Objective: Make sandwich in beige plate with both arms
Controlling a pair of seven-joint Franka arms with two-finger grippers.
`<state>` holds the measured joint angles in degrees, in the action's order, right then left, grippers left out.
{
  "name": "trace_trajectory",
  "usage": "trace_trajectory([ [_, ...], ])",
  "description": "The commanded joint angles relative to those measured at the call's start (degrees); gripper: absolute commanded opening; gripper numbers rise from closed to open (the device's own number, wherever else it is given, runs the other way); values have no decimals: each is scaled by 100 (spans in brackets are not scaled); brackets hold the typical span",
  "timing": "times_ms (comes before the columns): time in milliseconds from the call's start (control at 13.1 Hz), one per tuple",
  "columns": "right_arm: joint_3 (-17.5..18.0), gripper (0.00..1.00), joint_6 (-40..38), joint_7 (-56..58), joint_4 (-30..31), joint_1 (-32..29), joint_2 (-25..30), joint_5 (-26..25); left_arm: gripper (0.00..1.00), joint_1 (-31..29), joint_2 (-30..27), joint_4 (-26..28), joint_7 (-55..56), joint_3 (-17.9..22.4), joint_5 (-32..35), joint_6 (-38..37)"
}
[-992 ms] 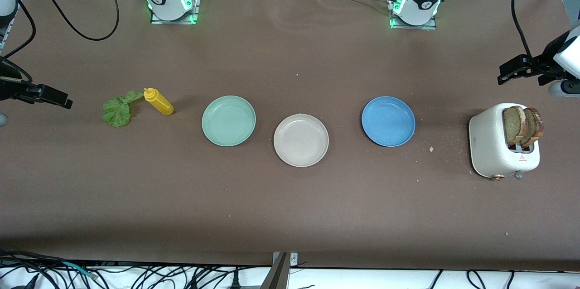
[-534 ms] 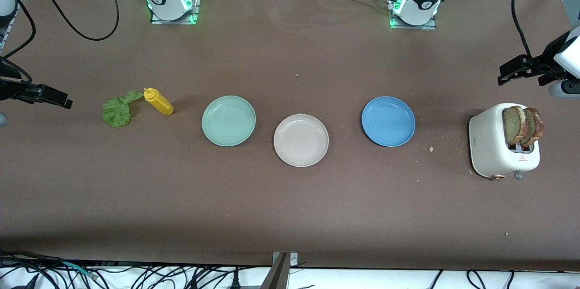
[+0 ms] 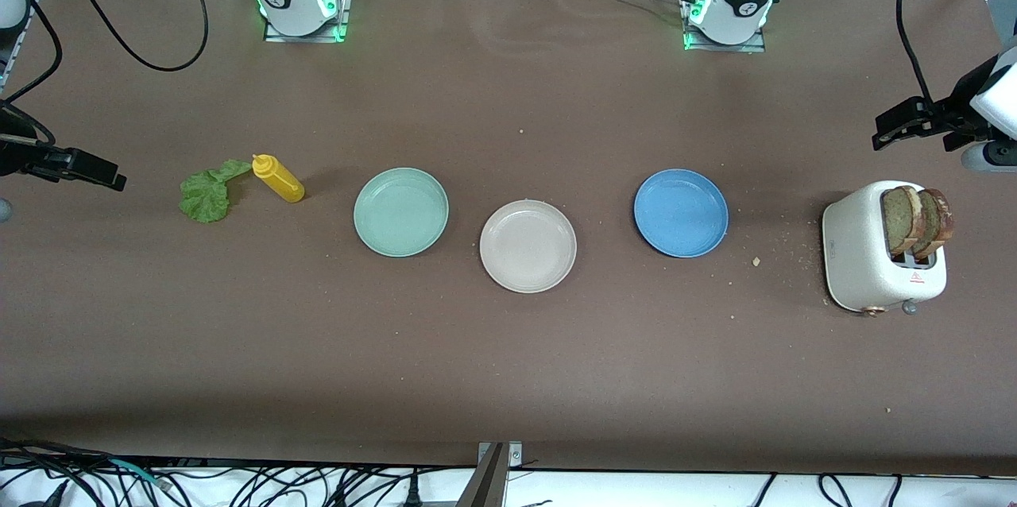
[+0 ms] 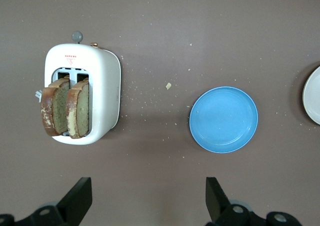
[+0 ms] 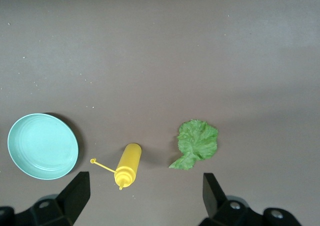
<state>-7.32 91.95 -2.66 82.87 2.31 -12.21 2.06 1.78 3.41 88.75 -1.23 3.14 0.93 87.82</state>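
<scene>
The beige plate (image 3: 527, 246) is empty at the table's middle; its rim shows in the left wrist view (image 4: 314, 101). Two brown toast slices (image 3: 918, 221) stand in a white toaster (image 3: 862, 253) at the left arm's end, also in the left wrist view (image 4: 65, 111). A green lettuce leaf (image 3: 206, 193) lies at the right arm's end, also in the right wrist view (image 5: 197, 143). My left gripper (image 3: 886, 132) hangs open and empty over the table by the toaster (image 4: 147, 201). My right gripper (image 3: 107, 173) hangs open and empty over the table by the lettuce (image 5: 145, 193).
A yellow squeeze bottle (image 3: 278, 178) lies beside the lettuce. A mint-green plate (image 3: 400, 211) and a blue plate (image 3: 681, 213) flank the beige plate. Crumbs dot the table between the blue plate and the toaster.
</scene>
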Motion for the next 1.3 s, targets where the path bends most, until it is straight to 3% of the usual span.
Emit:
trace_trajectory([
  [0,12,100,16,2,-25,-11,26,102,100,-28,-7,19,26,-24,31,60],
  [839,12,100,25,11,-16,-29,26,102,100,-194,115,72,-61,-15,30,121],
  [1220,12,100,25,11,-25,-29,26,111,100,-686,125,949,-859,-24,145,1401],
])
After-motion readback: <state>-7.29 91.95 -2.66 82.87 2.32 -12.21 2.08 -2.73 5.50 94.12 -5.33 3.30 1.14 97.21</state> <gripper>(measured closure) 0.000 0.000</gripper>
